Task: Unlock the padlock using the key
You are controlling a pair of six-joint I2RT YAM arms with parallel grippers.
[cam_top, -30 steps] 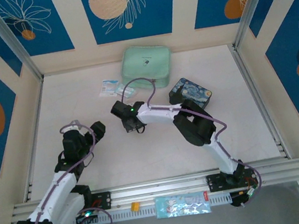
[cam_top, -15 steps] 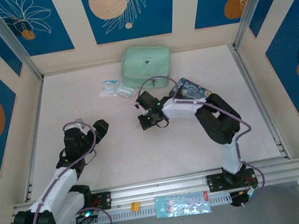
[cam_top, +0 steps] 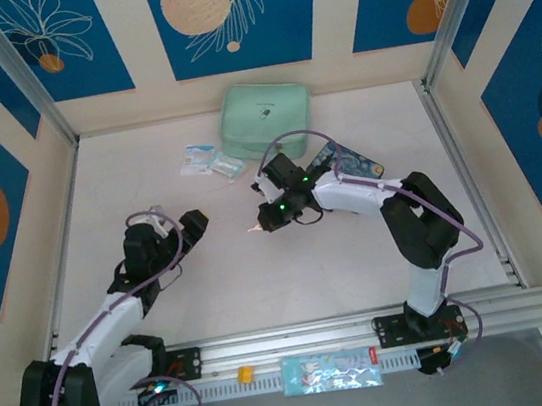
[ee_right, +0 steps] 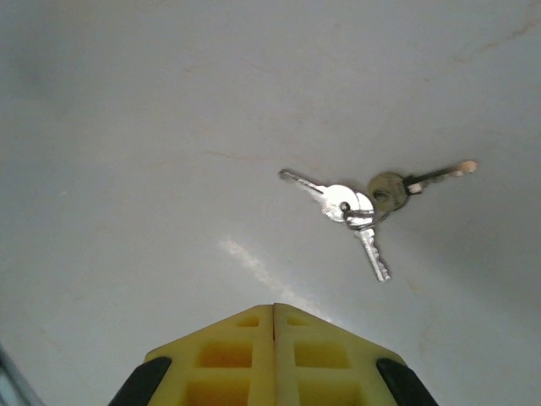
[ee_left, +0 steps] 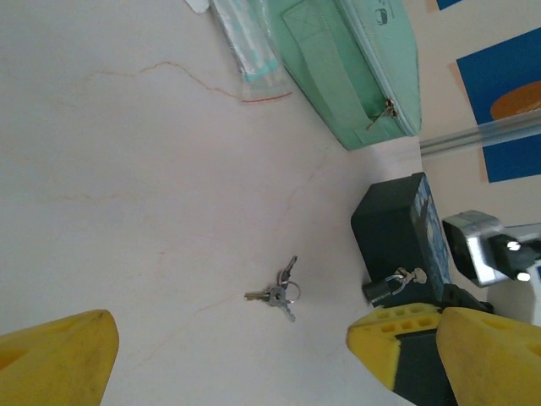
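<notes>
Top view wide; wrist views share key (ee_right: pixel 355 205).

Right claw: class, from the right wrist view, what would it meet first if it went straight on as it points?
Probably the bare table, close beside the key bunch; the shut right claw aims slightly beside the bunch, not at it. Depth is unclear.

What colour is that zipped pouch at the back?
Pouch is mint green; top external view.

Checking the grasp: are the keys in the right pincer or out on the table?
Out. The keys lie flat on the table, ahead of the right pincer, shut empty.
</notes>
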